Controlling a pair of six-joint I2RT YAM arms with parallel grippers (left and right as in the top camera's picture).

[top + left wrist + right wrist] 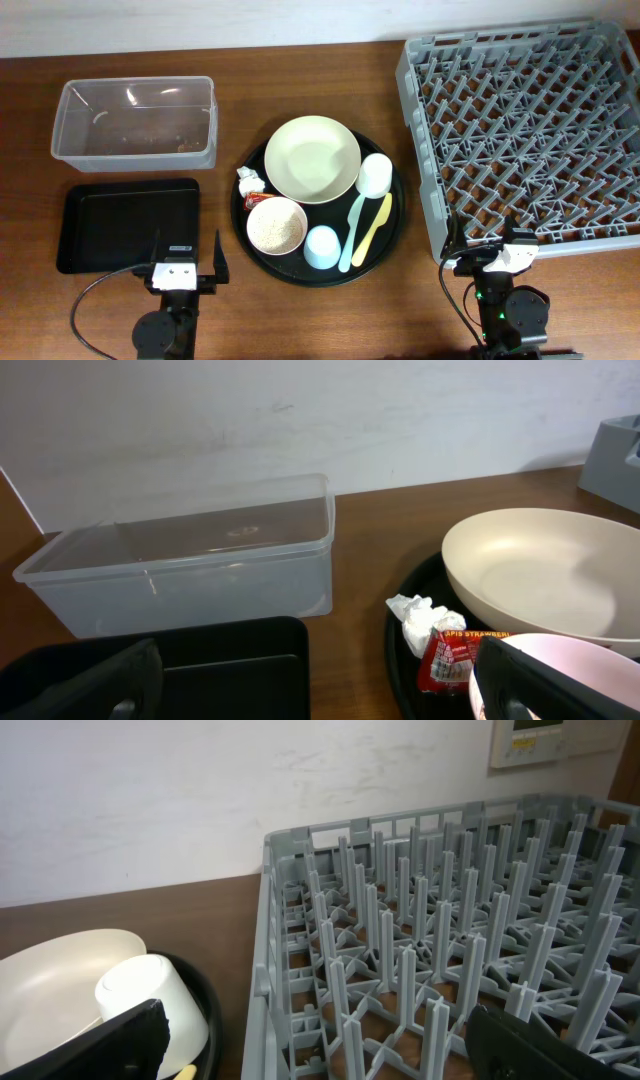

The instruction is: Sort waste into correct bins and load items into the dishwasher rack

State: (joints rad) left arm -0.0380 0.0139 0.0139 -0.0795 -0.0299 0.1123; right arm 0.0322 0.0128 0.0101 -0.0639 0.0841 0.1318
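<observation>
"What step is it?"
"The start. The left pincer [187,252] and right pincer [487,244] are spread wide, empty."
"Next?"
"The paper wad [248,180] lies at the plate's [312,158] eight o'clock. The left pincer should reach there."

One grey dishwasher rack [412,140], one clear tub [135,160], one black rectangular tray [128,225], one round black tray [392,235], one cream plate [312,158], two cups, white cup [374,174] and light-blue cup [321,247], one pink-rimmed bowl [249,222], one heap of grains [277,228], two spoons, mint-green spoon [352,232] and yellow spoon [373,228], one paper wad [248,179], one red wrapper [256,197]
</observation>
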